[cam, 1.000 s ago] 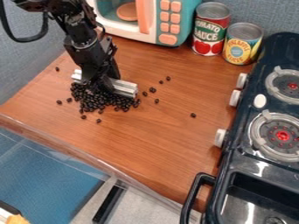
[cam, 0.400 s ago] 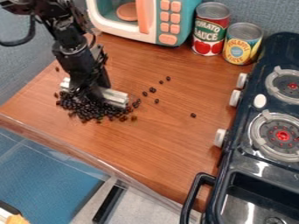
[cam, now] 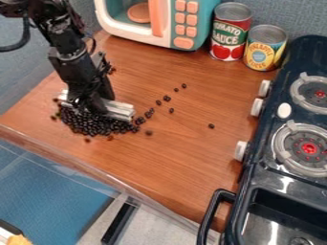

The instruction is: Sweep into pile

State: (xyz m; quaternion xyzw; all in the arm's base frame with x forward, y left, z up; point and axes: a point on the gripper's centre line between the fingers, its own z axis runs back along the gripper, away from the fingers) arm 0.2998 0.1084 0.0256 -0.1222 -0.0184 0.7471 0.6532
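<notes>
Left side of the surface (cam: 172, 153), hand (cam: 91, 103) pinching a silvery bar (cam: 120, 111) against the dark beans (cam: 96, 125)
I'd sweep low and gentle so nothing rolls, then get the strays (cam: 167, 98).

A black arm (cam: 64, 44) is seen, built of blocky, angular segments; beside its upper part, a black cable (cam: 26, 33) is curved.

The black tool (cam: 87, 98) hides the middle of the pale ridged bar (cam: 120, 111); the top edge crops the teal-and-white toy microwave (cam: 203, 24); the right edge, the dark-blue toy stove (cam: 258, 170).
</notes>
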